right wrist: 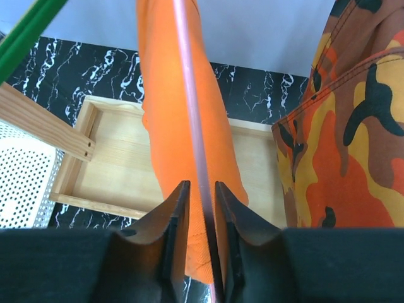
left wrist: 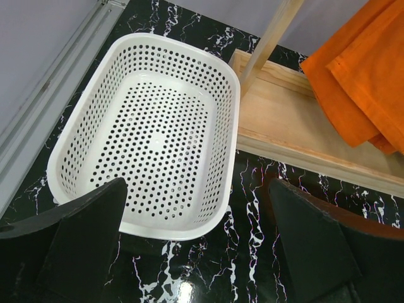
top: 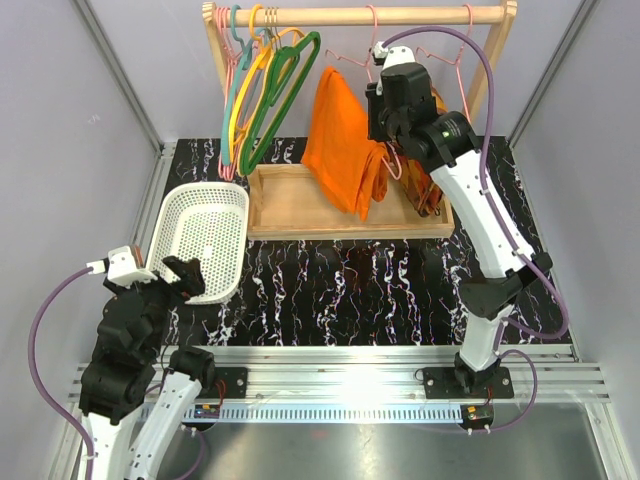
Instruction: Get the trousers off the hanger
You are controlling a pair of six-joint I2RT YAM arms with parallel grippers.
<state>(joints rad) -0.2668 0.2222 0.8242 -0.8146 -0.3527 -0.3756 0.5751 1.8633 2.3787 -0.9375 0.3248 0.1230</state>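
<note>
The bright orange trousers hang folded over a thin pink wire hanger on the wooden rail, above the tray. My right gripper is up at that hanger. In the right wrist view the pink hanger wire runs down between the fingers of my right gripper. The jaws stand narrowly apart, with the wire against the right finger and a slim gap at the left one. The trousers hang just behind. My left gripper is wide open and holds nothing, high over the near rim of the white basket.
A camouflage garment hangs right beside the trousers. Green, yellow and teal hangers crowd the left end of the rail. A wooden tray lies under the rail. The perforated white basket sits at the left.
</note>
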